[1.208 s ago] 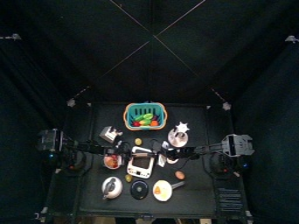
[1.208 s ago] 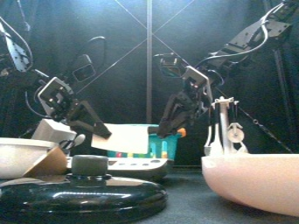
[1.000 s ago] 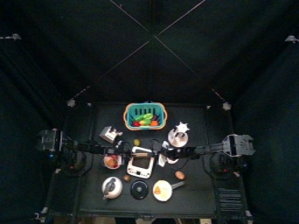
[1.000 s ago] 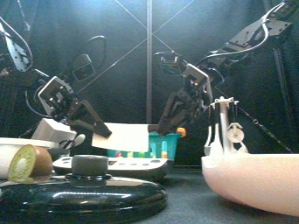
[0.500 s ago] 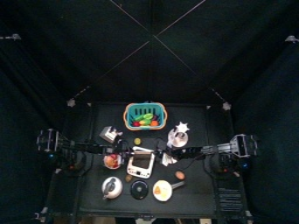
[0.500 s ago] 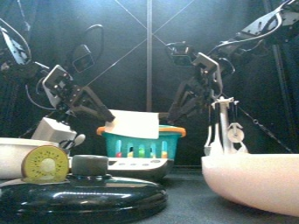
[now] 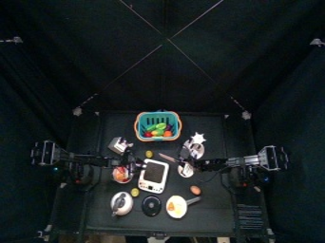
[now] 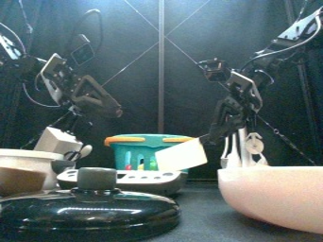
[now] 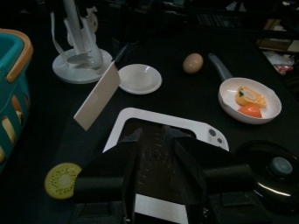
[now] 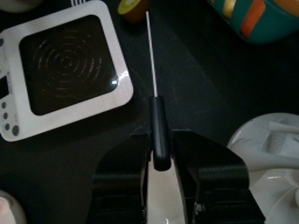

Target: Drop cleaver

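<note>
Clamped by its handle in the right gripper (image 10: 156, 171), the cleaver (image 10: 153, 66) should be released low, clear of the spread left gripper (image 9: 147, 175).

From above, the table's (image 7: 95, 204) small items could be told apart. At table height, the pale bowl (image 8: 280, 195) and black lid (image 8: 78, 216) were cut off by the edges. The cleaver (image 10: 155, 83) was seen edge-on, its handle end visible between the right gripper's (image 10: 163, 171) jaws.
</note>
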Controlling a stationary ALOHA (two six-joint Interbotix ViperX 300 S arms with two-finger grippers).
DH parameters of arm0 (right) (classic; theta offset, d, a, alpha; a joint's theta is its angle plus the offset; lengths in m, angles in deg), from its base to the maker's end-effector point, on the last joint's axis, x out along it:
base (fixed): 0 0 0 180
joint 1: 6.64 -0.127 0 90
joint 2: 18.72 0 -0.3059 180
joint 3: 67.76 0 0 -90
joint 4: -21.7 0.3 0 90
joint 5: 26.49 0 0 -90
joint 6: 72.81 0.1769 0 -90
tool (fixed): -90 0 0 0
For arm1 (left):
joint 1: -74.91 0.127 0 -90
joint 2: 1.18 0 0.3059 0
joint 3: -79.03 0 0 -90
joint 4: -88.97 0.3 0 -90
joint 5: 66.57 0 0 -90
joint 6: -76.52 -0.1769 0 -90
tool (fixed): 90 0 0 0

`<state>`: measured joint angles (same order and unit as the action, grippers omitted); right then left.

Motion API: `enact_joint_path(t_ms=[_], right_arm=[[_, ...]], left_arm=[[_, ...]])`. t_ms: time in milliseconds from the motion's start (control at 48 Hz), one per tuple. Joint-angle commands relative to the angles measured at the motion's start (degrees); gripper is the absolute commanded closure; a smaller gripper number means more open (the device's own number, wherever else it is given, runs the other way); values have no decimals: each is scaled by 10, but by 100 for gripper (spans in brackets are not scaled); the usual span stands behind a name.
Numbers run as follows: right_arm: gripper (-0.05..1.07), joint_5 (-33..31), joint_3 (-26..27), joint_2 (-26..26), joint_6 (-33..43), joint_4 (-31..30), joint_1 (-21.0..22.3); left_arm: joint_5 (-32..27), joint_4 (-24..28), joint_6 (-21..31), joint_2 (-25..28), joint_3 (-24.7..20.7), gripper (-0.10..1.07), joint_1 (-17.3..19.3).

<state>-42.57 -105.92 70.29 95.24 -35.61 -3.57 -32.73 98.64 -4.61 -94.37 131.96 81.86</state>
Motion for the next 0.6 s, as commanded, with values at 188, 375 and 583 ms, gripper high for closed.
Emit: enact_joint_path(t_ms=[188, 375, 583], right_arm=[[42, 12, 4, 16, -2, 67, 6], [29, 29, 9, 22, -2, 72, 7], [19, 29, 10, 22, -3, 69, 8]], left_arm=[[5, -4, 3, -26, 4, 28, 3], [5, -11, 1, -37, 12, 28, 3], [0, -19, 3, -38, 19, 28, 4]])
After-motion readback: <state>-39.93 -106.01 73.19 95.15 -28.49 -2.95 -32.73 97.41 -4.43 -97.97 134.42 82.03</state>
